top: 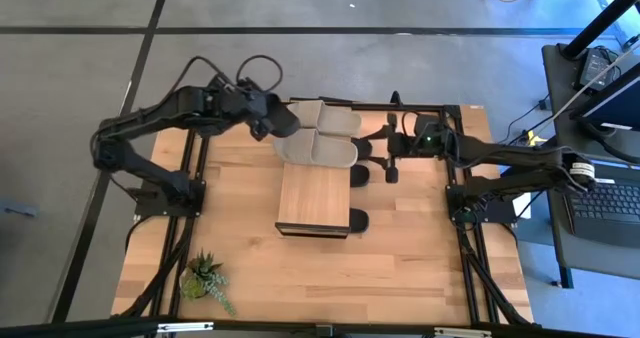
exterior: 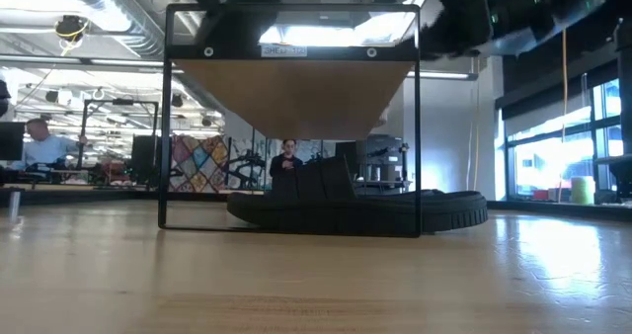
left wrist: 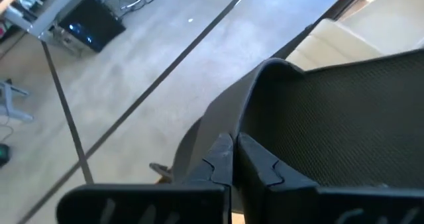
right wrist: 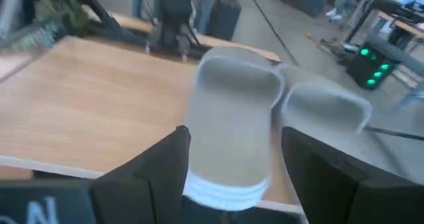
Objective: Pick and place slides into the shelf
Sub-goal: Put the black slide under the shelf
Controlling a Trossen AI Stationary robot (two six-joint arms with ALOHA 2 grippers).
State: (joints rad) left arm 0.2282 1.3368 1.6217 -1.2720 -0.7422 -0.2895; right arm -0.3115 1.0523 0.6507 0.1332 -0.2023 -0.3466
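Overhead, the shelf [top: 313, 196] stood near the middle of the table [top: 420, 263], its light plank top bare toward the front. Two beige-grey slides [top: 318, 150] lay side by side at the shelf's far end, both on top of the plank. Black slides [top: 358, 221] showed partly at the shelf's right side, and in the low view one black slide [exterior: 360, 210] lay on the table under the plank, inside the dark frame.

The left gripper [top: 283, 124] hovered at the far left of the beige-grey pair with its fingers [left wrist: 222, 164] pressed together, holding a black slide. The right gripper [top: 391, 170] sat just right of the pair with its fingers [right wrist: 156, 174] partly open; its wrist view showed a beige-grey slide [right wrist: 233, 134] between them, contact not determinable.

A small potted plant [top: 205, 277] stood at the table's near left corner.
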